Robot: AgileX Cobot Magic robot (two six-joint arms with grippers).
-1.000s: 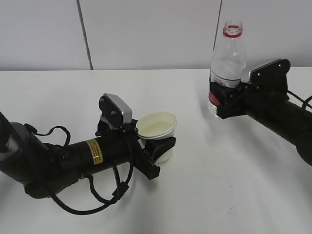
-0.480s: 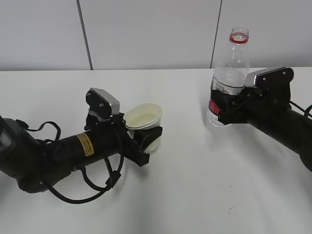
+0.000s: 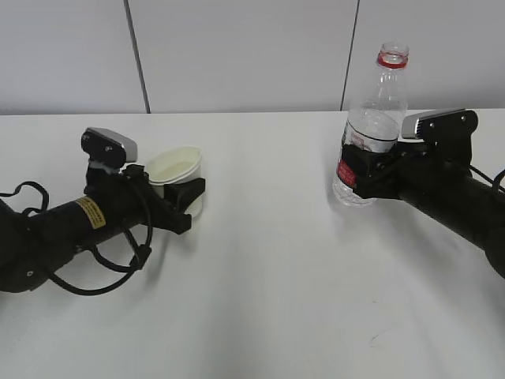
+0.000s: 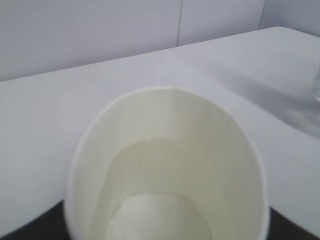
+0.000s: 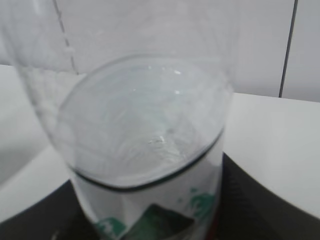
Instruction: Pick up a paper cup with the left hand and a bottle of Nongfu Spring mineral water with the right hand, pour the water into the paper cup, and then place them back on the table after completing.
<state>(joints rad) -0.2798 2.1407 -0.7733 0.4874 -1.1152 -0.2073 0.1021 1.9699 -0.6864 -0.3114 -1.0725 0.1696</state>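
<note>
Toward the left edge of the table (image 3: 260,316), the left hand (image 3: 183,201) lies low over the surface, its fingers clasped around the paper cup (image 3: 180,175). The cup stands upright, its base at or just above the tabletop; which of the two cannot be told. In the left wrist view the cup (image 4: 167,170) fills the picture, with water (image 4: 160,190) partway up its pale inner wall. Farther back, near the right edge, the right hand (image 3: 364,172) grips the bottle (image 3: 369,130) around its lower body at the red label. The bottle is upright and uncapped, a red ring at its neck, its bottom at the surface. The right wrist view shows the water level (image 5: 145,150) in the clear bottle (image 5: 140,100).
</note>
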